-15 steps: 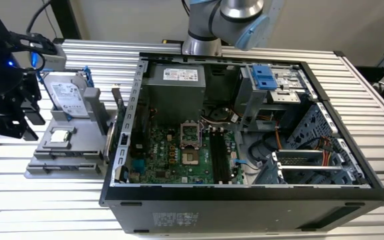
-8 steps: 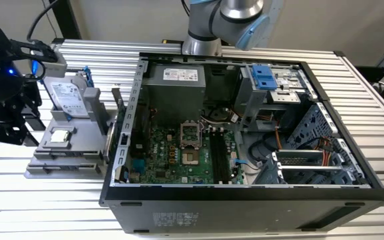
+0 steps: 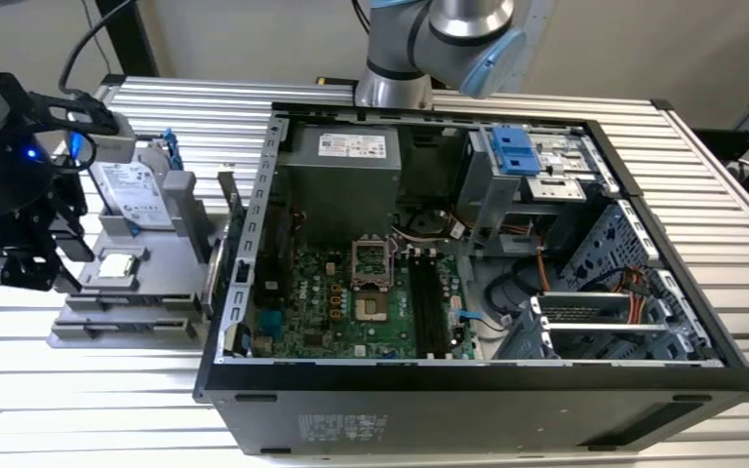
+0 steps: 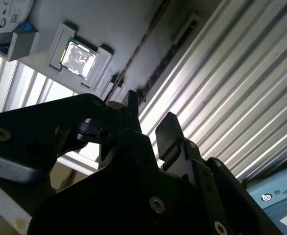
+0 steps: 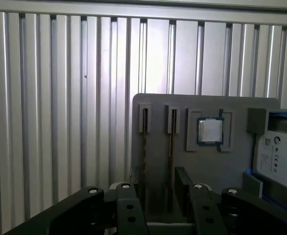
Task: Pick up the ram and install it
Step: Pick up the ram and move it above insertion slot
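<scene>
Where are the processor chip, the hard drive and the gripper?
processor chip point(image 5: 210, 130): first wrist view, its silver lid.
hard drive point(image 3: 132, 195): exterior view, its label.
gripper point(image 5: 155, 190): first wrist view, between fingertips.

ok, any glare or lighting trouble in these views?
Second wrist view: the processor chip glares white, the table slats are blown out, and the gripper is near-black against them. First wrist view: even light, processor chip only mildly shiny. Exterior view: the computer case interior lies in shadow.
</scene>
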{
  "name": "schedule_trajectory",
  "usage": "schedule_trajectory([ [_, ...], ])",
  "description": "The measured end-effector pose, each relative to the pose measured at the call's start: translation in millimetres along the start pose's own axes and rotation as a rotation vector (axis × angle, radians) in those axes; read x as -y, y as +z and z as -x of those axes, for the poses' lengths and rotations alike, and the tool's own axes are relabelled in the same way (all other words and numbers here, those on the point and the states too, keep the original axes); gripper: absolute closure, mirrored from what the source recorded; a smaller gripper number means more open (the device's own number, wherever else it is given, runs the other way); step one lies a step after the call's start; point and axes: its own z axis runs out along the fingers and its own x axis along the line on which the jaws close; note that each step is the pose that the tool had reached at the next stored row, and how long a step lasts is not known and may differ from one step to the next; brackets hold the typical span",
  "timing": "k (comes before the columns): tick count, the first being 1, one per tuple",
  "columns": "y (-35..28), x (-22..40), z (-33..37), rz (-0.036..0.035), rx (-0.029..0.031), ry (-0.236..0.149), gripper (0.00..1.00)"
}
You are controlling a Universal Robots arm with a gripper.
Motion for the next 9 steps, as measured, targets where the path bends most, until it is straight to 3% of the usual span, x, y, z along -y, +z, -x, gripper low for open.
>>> schedule_trajectory([
  [9, 12.5, 0.6, -0.5, 0.0000, 0.0000, 0.000, 0.00],
])
